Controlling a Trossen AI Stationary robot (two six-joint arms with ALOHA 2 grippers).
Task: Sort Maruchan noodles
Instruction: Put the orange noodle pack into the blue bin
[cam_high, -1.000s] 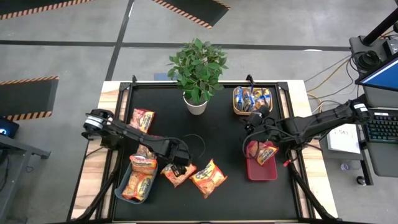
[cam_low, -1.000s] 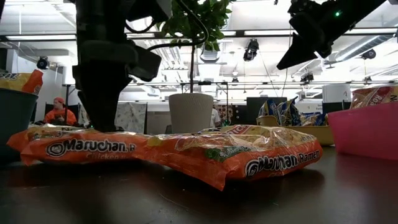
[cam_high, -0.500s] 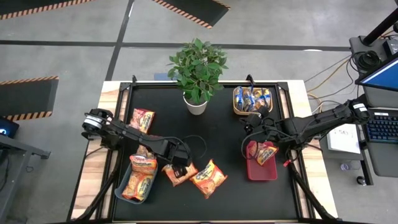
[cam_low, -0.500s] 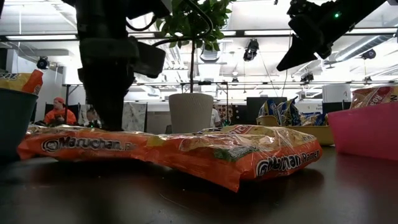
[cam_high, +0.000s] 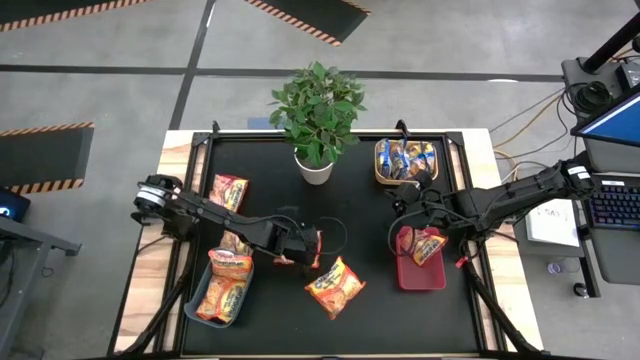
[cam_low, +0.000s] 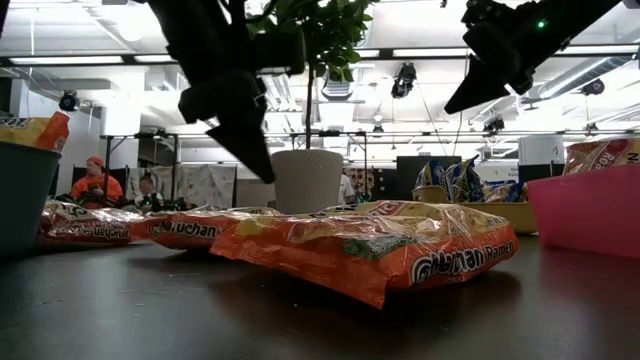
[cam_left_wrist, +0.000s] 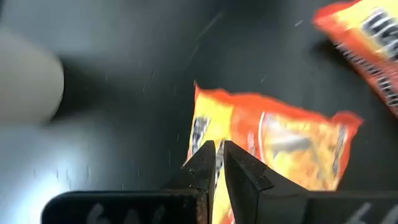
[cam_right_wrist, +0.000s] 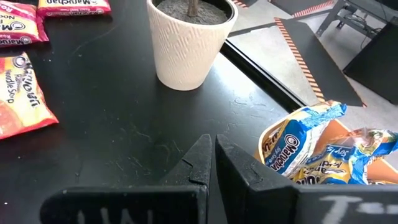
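The left gripper is hovering over the middle of the black tabletop, its fingers pressed together on nothing, above one orange plastic ramen packet. That packet is lying on the table below the gripper's tip, near the table's centre.

One more orange packet is lying loose on the table, just beside that one and nearer the front edge. One red-pink packet is lying flat toward the left rear, and a second red-pink packet is showing partly under the left arm.

The grey-blue plastic bin at the front left is holding orange packets; at least two are showing, but the exact count is hard to tell. The red plastic bin at the right is holding one packet that is leaning against its wall. The orange plastic bin at the right rear is holding several blue-and-yellow packets, at least three.

The right gripper is waiting above the table just beside the red bin, its fingers pressed together and pinching nothing.

One leafy green plant in a white ribbed pot is standing at the rear centre.
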